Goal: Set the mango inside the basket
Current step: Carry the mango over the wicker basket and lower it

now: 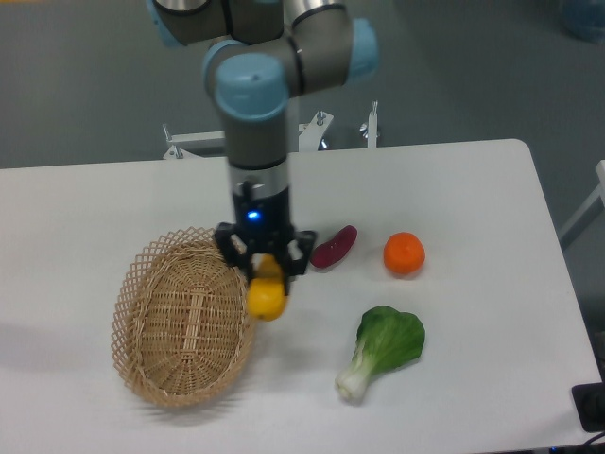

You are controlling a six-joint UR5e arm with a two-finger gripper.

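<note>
The mango [267,295] is a yellow-orange oval fruit. My gripper [266,271] is shut on its upper end and the fruit hangs down from the jaws. It hangs just past the right rim of the tan wicker basket [182,317], which lies on the white table at the left. The mango does not touch the table; I cannot tell whether it touches the rim. The basket holds nothing.
A purple vegetable [334,247] lies just right of the gripper. A round orange tangerine [404,253] sits further right. A green bok choy [383,348] lies at the front right. The table's front edge is close below the basket.
</note>
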